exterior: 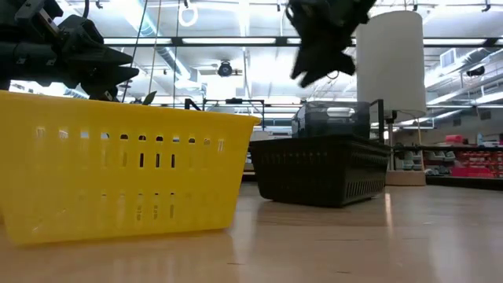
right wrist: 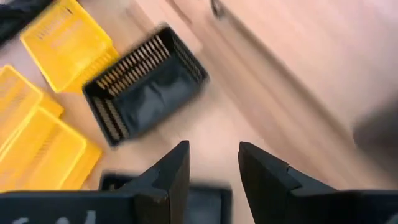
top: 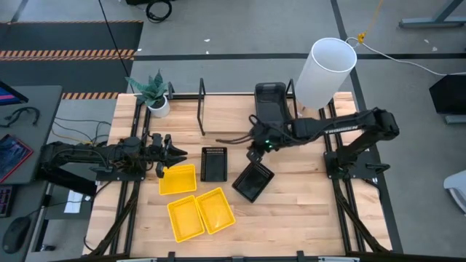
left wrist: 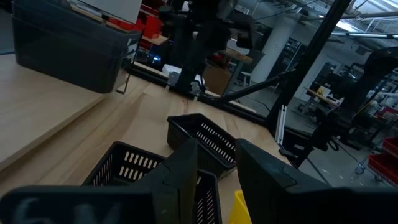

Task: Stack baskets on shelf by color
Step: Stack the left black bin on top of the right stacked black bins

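From above: three yellow baskets (top: 195,205), two black baskets (top: 214,163). Low down: front yellow blocks most. Left gripper (top: 173,153), right gripper (top: 253,149): fingers parted, empty. Potted plant (top: 154,94) behind.

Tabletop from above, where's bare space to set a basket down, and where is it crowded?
Bare wood lies at the front right of the tabletop, right of the tilted black basket, and on the shelf board between its wire upright and the smoky grey baskets. The centre is crowded with yellow baskets.

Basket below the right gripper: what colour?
Black, with slotted sides; clearest in the high view.
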